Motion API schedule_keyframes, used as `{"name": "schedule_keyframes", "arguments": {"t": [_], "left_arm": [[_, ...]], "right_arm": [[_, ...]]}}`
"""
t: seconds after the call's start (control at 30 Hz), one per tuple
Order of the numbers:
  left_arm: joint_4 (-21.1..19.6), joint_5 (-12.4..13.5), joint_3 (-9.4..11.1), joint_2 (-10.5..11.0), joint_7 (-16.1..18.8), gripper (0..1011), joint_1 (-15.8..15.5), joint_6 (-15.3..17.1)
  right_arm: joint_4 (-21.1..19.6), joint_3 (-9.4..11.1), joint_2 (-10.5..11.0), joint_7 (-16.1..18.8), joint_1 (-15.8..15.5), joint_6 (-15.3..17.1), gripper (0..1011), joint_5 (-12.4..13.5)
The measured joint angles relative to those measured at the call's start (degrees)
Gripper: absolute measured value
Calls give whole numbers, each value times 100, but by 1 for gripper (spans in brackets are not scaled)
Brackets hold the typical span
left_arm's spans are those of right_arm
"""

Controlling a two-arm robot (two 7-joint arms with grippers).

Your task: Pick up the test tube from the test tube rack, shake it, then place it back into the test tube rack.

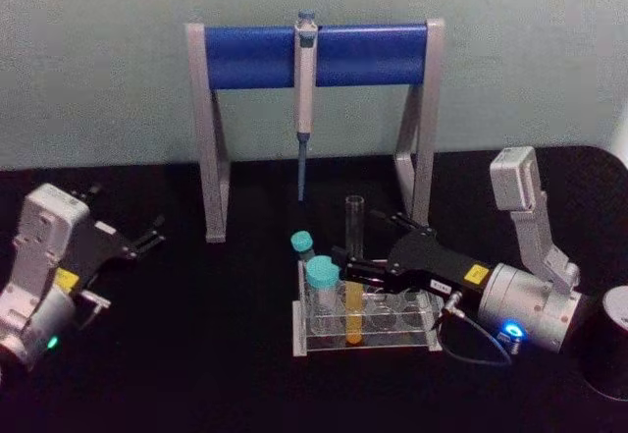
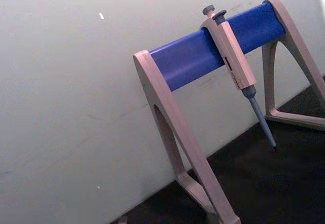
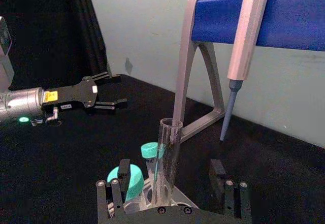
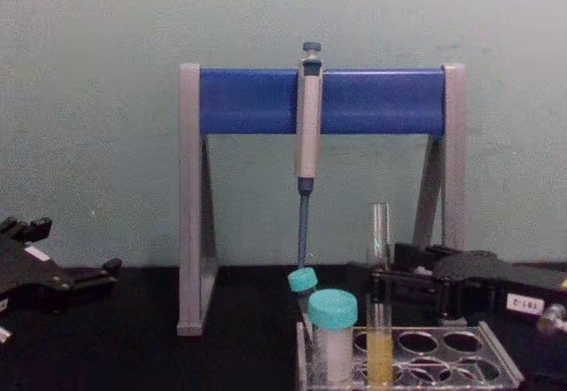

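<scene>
Right gripper [image 1: 358,240] reaches in from the right, fingers spread wide on either side of the tube [image 1: 353,300] with a gap each side. The stand [image 1: 265,57] rises behind. Left gripper [image 1: 147,239] hangs far left, fingers parted. The rack [image 1: 299,340] sits ahead, and the tube stands upright in its front row.

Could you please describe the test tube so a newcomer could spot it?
In front of the tall blue-barred stand lies a low clear rack. The test tube stands in it: tall, uncapped glass with yellow liquid, unlike the short teal-capped tubes beside it.
</scene>
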Motion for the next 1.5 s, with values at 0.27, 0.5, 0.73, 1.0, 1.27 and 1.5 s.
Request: {"name": "schedule_keyframes", "arguments": {"t": [0.27, 0.5, 0.73, 1.0, 1.27, 1.5], "left_arm": [[0, 0, 0, 0, 0, 1001, 0, 0], [0, 0, 0, 0, 0, 1001, 0, 0], [0, 0, 0, 0, 0, 1001, 0, 0], [0, 0, 0, 0, 0, 1001, 0, 0], [0, 0, 0, 0, 0, 1001, 0, 0], [0, 0, 0, 0, 0, 1001, 0, 0]], "right_arm": [[-9, 2, 3, -3, -5, 0, 1000, 3], [-13, 5, 6, -4, -8, 0, 965, 9], [-17, 9, 7, -4, -11, 2, 800, 12], [-18, 11, 7, -5, -13, 5, 546, 16], [-18, 10, 7, -3, -13, 5, 277, 18], [-19, 9, 6, -1, -13, 5, 235, 23]]}}
